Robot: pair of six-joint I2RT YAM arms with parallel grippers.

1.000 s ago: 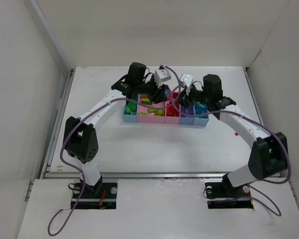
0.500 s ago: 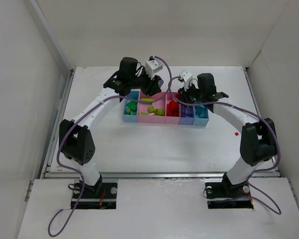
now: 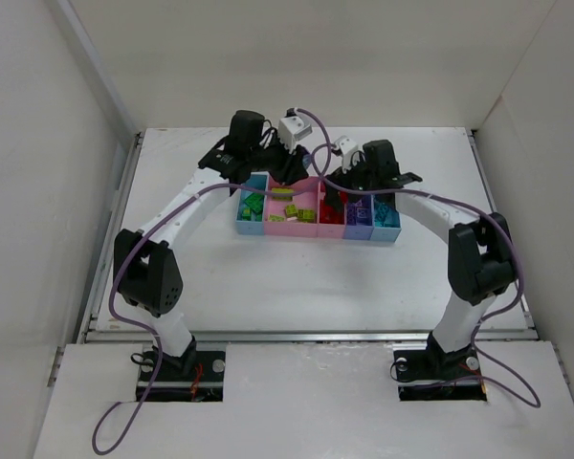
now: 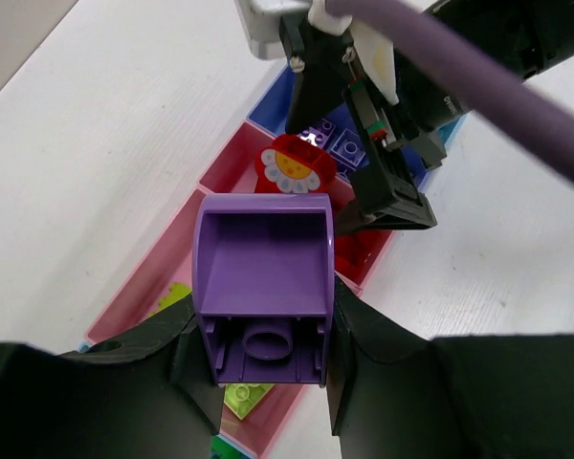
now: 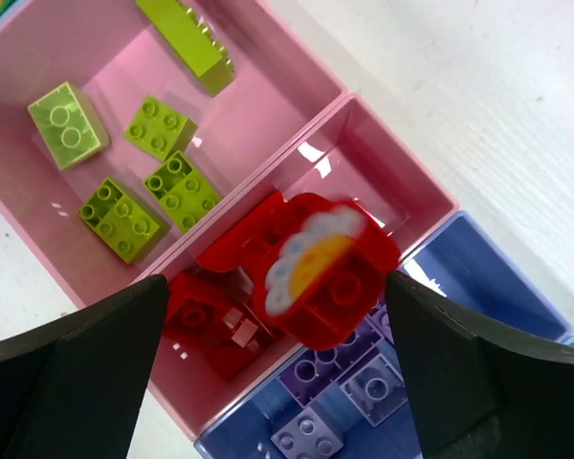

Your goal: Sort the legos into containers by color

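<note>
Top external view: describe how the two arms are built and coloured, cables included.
Both the left arm and the right arm have white links, bulky black joint housings and black jaws. A thick purple cable loops along each arm down to its base. Each wrist carries a small white camera block.

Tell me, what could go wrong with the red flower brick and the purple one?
1. The red flower brick looks loose inside the open right end effector, over the wall between the narrow pink tray and the purple-blue tray. It might tumble into the wrong one.
2. The left end effector grips the purple brick close beside the right one, so the two might bump.
</note>
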